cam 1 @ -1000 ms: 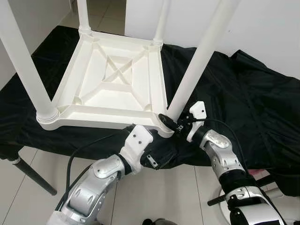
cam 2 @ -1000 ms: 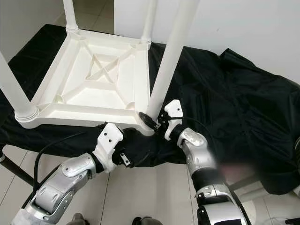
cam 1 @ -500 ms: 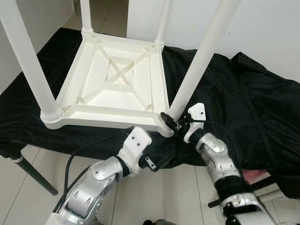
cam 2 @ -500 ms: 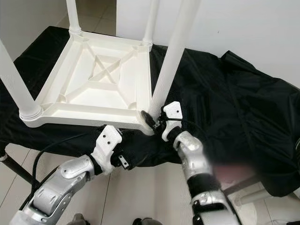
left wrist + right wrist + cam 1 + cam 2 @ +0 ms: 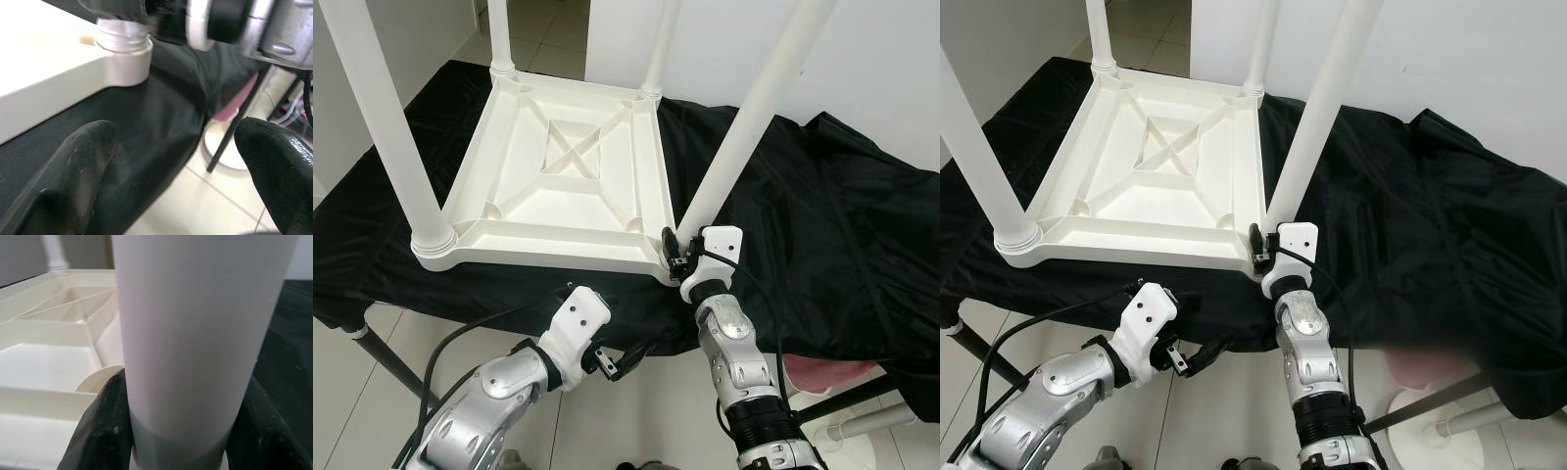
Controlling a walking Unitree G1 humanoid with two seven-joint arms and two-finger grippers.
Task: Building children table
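4 table legs (image 5: 744, 117) cropped at top.

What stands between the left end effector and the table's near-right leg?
Nothing solid. The left end effector is held open at the cloth-covered edge, with only draped black cloth ahead of it. The right end effector already clamps the base of the near-right leg, so that spot is taken.

- I see a desk draped in crumpled black cloth (image 5: 822, 225), with a thin dark metal leg (image 5: 386, 357) at its near left corner.
- Pale glossy floor tiles (image 5: 372, 411) run beneath it.
- A plain white wall (image 5: 891, 69) rises behind.
- Something pink (image 5: 818, 374) sits under the cloth's right edge.
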